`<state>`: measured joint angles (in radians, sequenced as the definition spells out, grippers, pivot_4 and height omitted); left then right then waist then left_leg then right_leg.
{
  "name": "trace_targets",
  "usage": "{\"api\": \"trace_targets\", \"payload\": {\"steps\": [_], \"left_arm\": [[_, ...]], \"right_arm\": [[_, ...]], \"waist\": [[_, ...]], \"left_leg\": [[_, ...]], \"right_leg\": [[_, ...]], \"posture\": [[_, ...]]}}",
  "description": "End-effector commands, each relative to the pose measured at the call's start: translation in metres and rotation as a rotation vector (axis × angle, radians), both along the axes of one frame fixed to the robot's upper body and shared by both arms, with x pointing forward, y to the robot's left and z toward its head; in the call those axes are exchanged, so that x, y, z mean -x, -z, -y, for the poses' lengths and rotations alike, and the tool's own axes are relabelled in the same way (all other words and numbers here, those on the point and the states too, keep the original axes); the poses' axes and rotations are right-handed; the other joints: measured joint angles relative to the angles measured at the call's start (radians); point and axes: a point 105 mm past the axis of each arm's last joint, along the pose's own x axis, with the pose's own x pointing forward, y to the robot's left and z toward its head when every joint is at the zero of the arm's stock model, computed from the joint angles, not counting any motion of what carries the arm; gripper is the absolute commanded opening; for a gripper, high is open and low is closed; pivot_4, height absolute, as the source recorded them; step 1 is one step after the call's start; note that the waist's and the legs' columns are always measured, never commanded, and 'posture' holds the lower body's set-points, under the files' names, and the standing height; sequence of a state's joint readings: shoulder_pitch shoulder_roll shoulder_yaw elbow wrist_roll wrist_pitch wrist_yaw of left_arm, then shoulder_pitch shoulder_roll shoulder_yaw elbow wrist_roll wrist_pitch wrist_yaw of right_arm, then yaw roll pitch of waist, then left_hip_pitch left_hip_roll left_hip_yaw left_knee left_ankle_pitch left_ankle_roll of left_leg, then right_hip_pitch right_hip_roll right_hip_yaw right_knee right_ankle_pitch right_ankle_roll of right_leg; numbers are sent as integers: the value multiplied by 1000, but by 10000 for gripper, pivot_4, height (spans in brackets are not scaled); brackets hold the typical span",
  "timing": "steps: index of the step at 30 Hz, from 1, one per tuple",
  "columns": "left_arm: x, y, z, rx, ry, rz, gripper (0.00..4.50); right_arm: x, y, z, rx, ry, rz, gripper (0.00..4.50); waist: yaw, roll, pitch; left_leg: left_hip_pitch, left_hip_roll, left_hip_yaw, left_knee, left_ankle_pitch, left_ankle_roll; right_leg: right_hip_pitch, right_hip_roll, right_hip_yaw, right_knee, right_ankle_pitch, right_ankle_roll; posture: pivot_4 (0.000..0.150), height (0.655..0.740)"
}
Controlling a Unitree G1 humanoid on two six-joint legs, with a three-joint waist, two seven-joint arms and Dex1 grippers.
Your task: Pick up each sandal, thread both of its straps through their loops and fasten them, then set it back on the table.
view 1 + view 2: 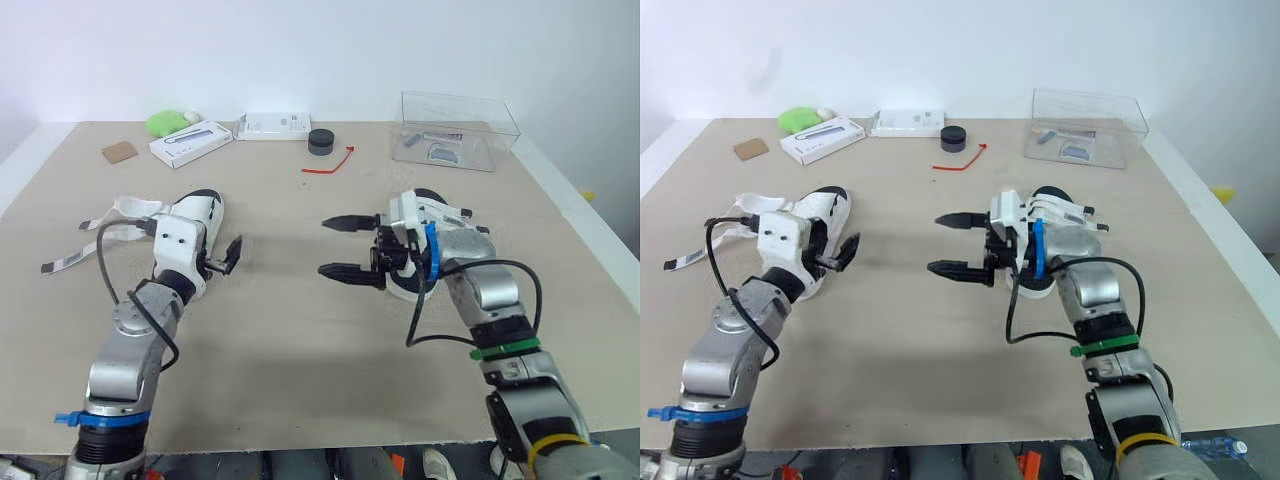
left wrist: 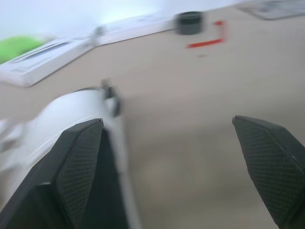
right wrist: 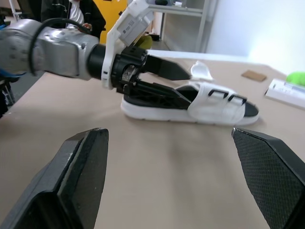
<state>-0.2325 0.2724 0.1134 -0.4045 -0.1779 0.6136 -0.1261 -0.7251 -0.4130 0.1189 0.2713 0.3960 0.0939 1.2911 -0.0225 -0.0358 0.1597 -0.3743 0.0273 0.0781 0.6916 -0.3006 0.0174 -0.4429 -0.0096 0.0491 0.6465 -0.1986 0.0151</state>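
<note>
Overhead, the head view has both sandals on the desk (image 1: pixel 300 340). The left sandal (image 1: pixel 203 212) lies by the left end effector (image 1: pixel 224 258), with its straps (image 1: pixel 128 207) splayed loose toward the desk's left edge. The right sandal (image 1: pixel 407 289) sits under the right end effector (image 1: pixel 338 246), mostly hidden by that wrist. Both end effectors are released, fingers apart and grasping nothing. A bare stretch of desk runs between them and on to the near edge. Along the far edge sit a card (image 1: pixel 119 151), a green lump (image 1: pixel 163 123), two cartons (image 1: pixel 192 142), a black disc (image 1: pixel 320 141) and a red strip (image 1: pixel 330 166). A clear box (image 1: pixel 458 130) stands near the right edge. The left wrist view comes in closer: the spread fingers (image 2: pixel 76 162) frame the left sandal's white side just beside one of them, and open desk reaches on to the disc and strip. The right wrist view gives what the others cannot, the left sandal side-on with its sole flat on the desk. Two loops (image 3: pixel 217 94) stand on its white upper. One left finger is low over the black footbed and the other above it; whether the lower one touches, I cannot tell. A loose strap curls behind the sandal, near the desk's left edge.
</note>
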Motion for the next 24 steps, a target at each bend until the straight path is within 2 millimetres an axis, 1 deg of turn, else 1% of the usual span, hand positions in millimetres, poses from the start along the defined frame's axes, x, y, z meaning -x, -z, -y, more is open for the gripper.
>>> {"api": "trace_targets", "payload": {"steps": [1,7,9,15,20,24], "left_arm": [[-1,-3,-9,44,-124,-19,45000],[-10,9,-3,120,-126,-95,45000],[-14,9,-1,115,-117,-97,45000],[-33,9,-5,107,-121,-106,45000],[-49,4,-3,90,-104,-87,45000],[-57,11,-6,72,-108,-107,45000]], "right_arm": [[0,-4,-3,13,-30,43,44375],[-2,-2,-7,21,-30,55,44375],[-3,-3,-8,16,-27,60,44375],[-2,-3,-9,11,-28,57,44375],[0,-2,-10,8,-26,56,44375],[1,-1,-11,9,-23,58,44375]], "waist": [[0,0,0],[-1,0,0],[-1,0,0],[-1,0,0],[-1,0,0],[-1,0,0]], "left_leg": [[0,0,0,0,0,0],[1,0,0,0,1,-2],[2,1,0,0,1,-2],[1,1,0,0,2,-3],[1,1,0,0,2,-3],[1,1,0,0,2,-3]], "right_leg": [[0,0,0,0,0,0],[1,2,-1,1,1,-2],[0,3,-1,1,2,-2],[0,3,-1,1,2,-3],[0,2,-2,1,2,-3],[0,2,-2,1,2,-3]], "posture": [[1500,7400],[1500,7400],[1500,7400],[1500,7400],[1500,7400],[1500,7400]]}}
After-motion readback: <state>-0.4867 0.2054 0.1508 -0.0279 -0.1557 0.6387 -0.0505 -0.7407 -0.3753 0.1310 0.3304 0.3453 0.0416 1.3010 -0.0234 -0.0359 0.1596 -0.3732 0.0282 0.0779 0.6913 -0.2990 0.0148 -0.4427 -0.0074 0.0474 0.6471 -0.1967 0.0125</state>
